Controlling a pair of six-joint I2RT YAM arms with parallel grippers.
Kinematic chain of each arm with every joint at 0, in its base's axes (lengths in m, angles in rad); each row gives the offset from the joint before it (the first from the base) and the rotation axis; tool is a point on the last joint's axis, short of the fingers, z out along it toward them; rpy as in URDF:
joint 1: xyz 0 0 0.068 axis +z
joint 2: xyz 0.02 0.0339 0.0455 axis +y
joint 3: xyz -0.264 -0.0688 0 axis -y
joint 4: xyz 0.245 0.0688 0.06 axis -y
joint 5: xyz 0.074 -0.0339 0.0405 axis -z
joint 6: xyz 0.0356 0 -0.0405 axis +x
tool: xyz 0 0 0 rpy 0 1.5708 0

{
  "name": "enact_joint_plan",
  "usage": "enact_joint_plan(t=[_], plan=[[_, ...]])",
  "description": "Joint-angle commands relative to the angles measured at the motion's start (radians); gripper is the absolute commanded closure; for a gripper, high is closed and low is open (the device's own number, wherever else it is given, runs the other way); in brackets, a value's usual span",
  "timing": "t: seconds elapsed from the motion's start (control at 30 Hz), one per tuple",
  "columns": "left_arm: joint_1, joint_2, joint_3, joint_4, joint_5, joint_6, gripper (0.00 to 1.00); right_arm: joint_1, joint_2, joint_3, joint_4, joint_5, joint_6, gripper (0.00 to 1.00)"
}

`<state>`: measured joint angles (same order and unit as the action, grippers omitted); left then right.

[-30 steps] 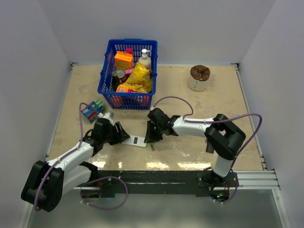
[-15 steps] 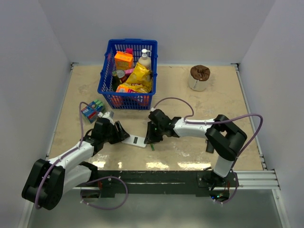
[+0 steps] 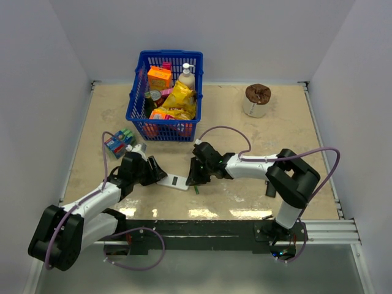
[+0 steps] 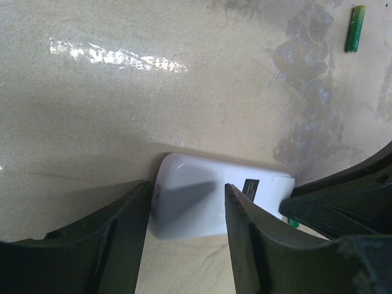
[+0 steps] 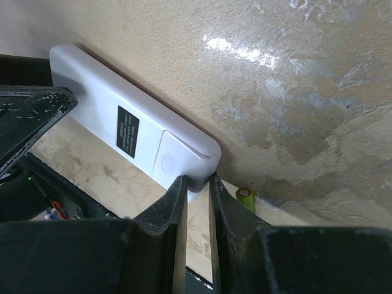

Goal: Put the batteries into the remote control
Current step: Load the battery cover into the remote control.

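Okay, top view up: the remote control (image 3: 176, 181) lies flat on the tabletop (image 3: 245, 141), near the front edge, with both arms meeting over it from either side. Its face with the dark patch (image 5: 127, 130) is turned up.

Switching to the left wrist. The left pincer (image 4: 187, 195) is spread wide and grips nothing that I can see. One finger sits just beside the remote's rounded end, and the other crosses in front of its body. The end of the remote shows in the gap between them.

Right wrist now. The right pincer (image 5: 196, 179) is closed down to a narrow slit, its tips right at the rim of the remote's other end. A sliver of white sits between the tips. I cannot tell whether it is actually clamped on that rim or only butting against it.

Batteries: a green battery (image 4: 354, 28) lies alone on the tabletop, apart from the remote on its back side. The tip of a second green battery (image 5: 245, 196) peeks out just beside the right pincer's finger, close to the remote's corner.

Further back stands a blue basket (image 3: 163, 130) full of packets and bottles. A small green-and-blue pack (image 3: 119, 142) lies near the basket's front left corner, too small to read.
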<state>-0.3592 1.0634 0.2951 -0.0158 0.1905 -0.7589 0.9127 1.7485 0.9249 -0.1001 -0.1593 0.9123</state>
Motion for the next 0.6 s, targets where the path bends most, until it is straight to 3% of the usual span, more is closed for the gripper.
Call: enact_joint_plan(t=[0.0, 0.27, 0.43, 0.57], plan=[[-0.015, 0.029, -0.057, -0.104, 0.073, -0.022, 0.44, 0.044, 0.109, -0.011, 0.042, -0.002, -0.052, 1.0], [-0.017, 0.052, -0.076, -0.069, 0.118, -0.017, 0.47, 0.054, 0.161, -0.003, 0.198, -0.054, -0.046, 1.0], [-0.017, 0.072, -0.088, -0.033, 0.158, -0.013, 0.54, 0.061, 0.195, 0.064, 0.203, -0.026, -0.066, 1.0], [-0.018, 0.081, -0.08, -0.035, 0.164, -0.005, 0.54, 0.061, 0.191, 0.106, 0.178, -0.003, -0.067, 1.0]])
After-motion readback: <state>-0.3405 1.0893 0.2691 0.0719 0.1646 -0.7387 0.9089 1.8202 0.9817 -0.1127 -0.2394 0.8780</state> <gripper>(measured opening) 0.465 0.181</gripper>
